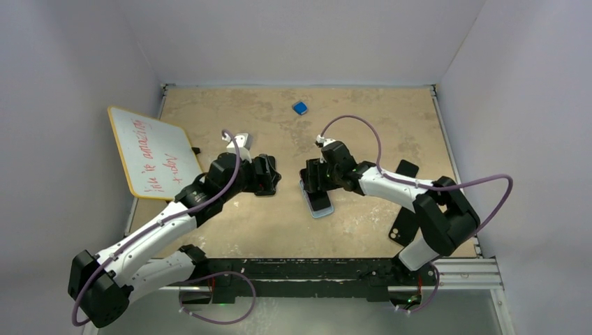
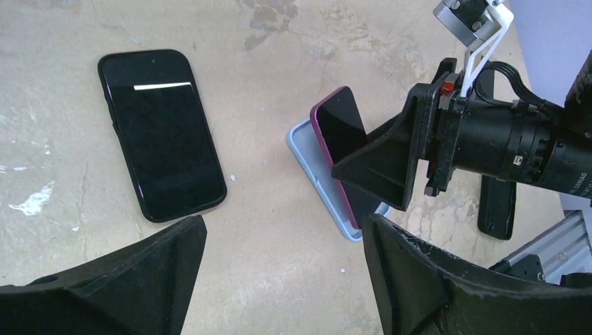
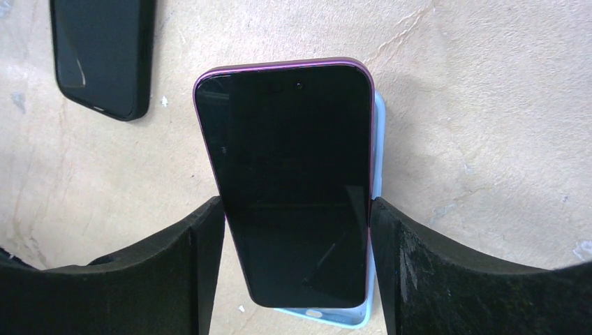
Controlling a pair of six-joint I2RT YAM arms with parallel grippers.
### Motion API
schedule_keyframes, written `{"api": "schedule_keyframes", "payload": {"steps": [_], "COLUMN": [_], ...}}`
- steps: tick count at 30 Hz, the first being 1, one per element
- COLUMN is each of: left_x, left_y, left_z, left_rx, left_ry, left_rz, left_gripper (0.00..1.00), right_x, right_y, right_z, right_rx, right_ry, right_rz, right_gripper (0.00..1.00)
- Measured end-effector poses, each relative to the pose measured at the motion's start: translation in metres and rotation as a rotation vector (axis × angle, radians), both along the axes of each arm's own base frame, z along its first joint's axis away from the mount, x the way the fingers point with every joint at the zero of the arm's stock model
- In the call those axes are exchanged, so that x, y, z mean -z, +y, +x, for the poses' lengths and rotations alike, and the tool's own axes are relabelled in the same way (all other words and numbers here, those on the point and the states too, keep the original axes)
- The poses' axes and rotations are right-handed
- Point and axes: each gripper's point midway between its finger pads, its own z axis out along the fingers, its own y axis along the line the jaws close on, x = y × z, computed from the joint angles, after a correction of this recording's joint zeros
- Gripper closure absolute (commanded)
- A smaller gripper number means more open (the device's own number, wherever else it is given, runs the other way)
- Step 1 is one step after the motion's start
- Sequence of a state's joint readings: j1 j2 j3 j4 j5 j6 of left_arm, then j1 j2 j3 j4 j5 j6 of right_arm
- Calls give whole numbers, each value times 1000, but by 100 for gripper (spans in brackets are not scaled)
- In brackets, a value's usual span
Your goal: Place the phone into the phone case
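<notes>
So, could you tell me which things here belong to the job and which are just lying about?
Job: magenta-edged phone; light blue phone case.
Lying about: black phone in black case; orange-framed whiteboard; small blue block; two black phone-shaped slabs.

L claw (image 2: 283, 230) wide open, raised, aimed inward | R claw (image 3: 297, 209) clamped on phone (image 3: 286, 139), aimed inward

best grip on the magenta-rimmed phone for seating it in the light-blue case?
Across the two long edges of the magenta-rimmed phone, coming from above, as the right gripper has it: the slim sides fit its span, and the face stays free over the light-blue case.
</notes>
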State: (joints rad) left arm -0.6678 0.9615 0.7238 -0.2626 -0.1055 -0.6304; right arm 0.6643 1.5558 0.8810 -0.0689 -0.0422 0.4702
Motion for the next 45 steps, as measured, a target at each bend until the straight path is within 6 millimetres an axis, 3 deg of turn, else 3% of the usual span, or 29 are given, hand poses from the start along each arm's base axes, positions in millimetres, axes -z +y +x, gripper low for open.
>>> {"api": "schedule_keyframes", "payload": {"steps": [8, 25, 29, 35, 42, 45], "left_x": [16, 37, 46, 55, 57, 64], "left_y": [-4, -11, -13, -16, -21, -24], "left_z": [-3, 4, 6, 5, 3, 1], "left_rx": [9, 13, 17, 28, 46, 60], "left_ry": [37, 68, 91, 118, 132, 161], "left_rz": [-11, 9, 24, 34, 19, 18], "left_gripper": [19, 22, 22, 22, 23, 23], "right_x": [24, 22, 26, 25, 23, 16], "right_y": [5, -7, -8, -9, -12, -11], "right_z": [-10, -12, -14, -15, -19, -18], "right_rx": [-35, 20, 36, 51, 71, 79], "right_ry": [10, -49, -41, -45, -36, -47], "right_rz": [-75, -121, -114, -97, -84, -66], "right_gripper": [53, 51, 41, 37, 17, 15]}}
